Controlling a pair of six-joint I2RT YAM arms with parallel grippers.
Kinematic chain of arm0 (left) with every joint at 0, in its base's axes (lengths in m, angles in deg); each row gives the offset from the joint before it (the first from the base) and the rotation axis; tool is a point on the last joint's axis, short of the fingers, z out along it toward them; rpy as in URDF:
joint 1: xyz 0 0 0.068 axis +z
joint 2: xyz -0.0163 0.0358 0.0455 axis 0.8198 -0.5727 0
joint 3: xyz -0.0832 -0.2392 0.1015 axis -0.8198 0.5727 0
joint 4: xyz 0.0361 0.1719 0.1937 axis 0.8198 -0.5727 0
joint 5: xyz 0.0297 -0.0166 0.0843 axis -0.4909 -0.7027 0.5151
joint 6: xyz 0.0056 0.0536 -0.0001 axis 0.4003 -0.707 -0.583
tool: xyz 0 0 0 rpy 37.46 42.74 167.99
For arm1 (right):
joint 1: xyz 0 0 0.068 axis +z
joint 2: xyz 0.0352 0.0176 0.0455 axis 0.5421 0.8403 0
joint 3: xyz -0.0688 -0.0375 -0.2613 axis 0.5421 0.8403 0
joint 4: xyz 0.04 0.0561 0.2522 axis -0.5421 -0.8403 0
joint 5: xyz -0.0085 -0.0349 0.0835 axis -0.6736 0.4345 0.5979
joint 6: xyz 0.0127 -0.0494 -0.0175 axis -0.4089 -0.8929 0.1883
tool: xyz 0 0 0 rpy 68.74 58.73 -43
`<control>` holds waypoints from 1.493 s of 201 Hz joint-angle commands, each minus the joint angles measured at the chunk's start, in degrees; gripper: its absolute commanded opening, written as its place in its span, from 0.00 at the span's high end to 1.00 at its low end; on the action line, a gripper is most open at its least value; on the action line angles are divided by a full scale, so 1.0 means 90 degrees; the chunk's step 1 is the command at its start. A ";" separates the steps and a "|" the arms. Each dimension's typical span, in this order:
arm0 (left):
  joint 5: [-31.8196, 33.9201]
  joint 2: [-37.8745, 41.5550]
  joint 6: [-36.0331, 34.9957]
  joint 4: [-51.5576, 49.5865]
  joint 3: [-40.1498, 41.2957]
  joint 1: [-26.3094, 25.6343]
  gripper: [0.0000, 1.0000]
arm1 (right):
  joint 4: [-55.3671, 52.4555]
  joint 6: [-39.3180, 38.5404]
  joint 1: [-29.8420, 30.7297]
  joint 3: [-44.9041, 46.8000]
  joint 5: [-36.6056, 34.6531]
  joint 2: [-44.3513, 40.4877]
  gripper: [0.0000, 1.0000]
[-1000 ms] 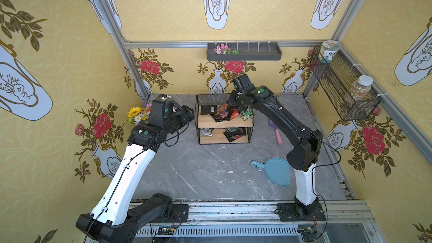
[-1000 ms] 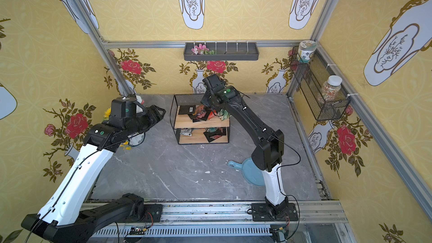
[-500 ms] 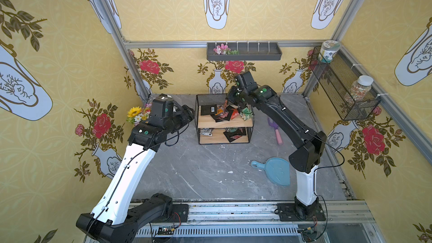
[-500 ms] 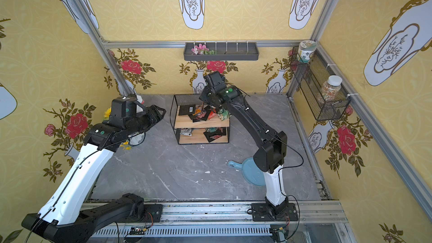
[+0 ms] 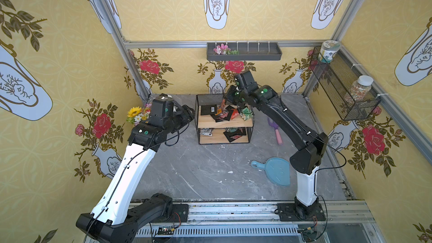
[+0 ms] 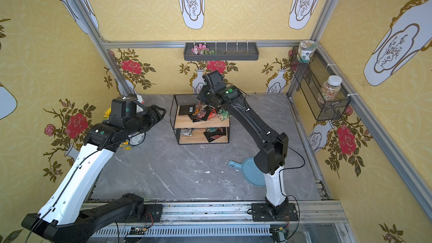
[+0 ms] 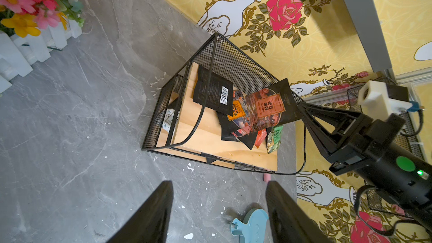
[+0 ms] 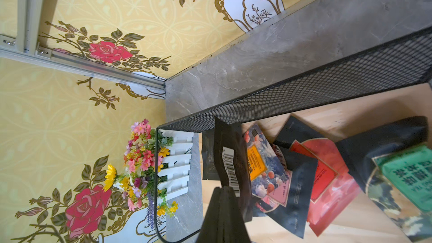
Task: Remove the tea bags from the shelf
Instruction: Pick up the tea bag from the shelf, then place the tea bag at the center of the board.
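The shelf (image 5: 210,123) (image 6: 187,122) stands at the back middle of the table, with tea bags (image 5: 230,114) (image 6: 202,115) piled on its top board and more on the lower board (image 5: 233,134). My right gripper (image 5: 225,100) (image 7: 300,106) (image 8: 223,189) hovers over the top board's back edge, shut on a black tea bag (image 7: 268,108) (image 8: 230,157) with a red print on one side and a barcode on the other. That bag still hangs down into the pile. My left gripper (image 5: 189,113) (image 6: 161,112) (image 7: 218,183) is open and empty, left of the shelf (image 7: 205,134) above the table.
A white-fenced flower box (image 5: 136,114) (image 7: 30,8) sits at the back left behind my left wrist. A pink-handled tool (image 5: 277,130) lies right of the shelf, a blue paddle (image 5: 275,169) nearer the front. A mesh basket with jars (image 5: 343,94) hangs on the right wall.
My right gripper has drawn up and a little left from the pile with the tea bag in it. The left arm has hardly moved; its jaws have narrowed slightly.
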State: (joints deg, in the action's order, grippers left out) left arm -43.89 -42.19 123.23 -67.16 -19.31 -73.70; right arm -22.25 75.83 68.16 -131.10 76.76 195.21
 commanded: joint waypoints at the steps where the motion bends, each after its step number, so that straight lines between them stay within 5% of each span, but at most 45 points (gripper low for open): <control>1: -0.0053 0.0029 -0.0081 0.0085 0.0021 0.0000 0.32 | 0.0381 -0.0022 0.0044 0.0086 0.0089 -0.0138 1.00; 67: 0.0042 0.0083 -0.0068 -0.0015 -0.0084 -0.0029 0.32 | 0.0648 -0.0070 0.0412 0.0645 0.0371 -0.0603 1.00; 167: 0.0166 0.0513 0.0107 -0.0298 -0.0196 -0.0114 0.33 | 0.1909 -0.0170 0.2054 0.3457 0.0611 -0.2045 1.00; 211: 0.0304 0.0742 0.0144 -0.0552 -0.0255 -0.0117 0.34 | 0.2821 0.0024 0.2646 0.4403 0.1059 -0.1853 1.00; 300: 0.0315 0.0909 0.0063 -0.0869 -0.0294 -0.0115 0.34 | 0.4411 0.0597 0.2808 0.5258 0.1793 -0.0388 1.00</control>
State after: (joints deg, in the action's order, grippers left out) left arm -41.10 -34.15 124.52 -73.89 -21.80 -74.79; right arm 12.00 79.91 93.51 -84.04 92.14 190.53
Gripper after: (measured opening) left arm 0.660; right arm 0.065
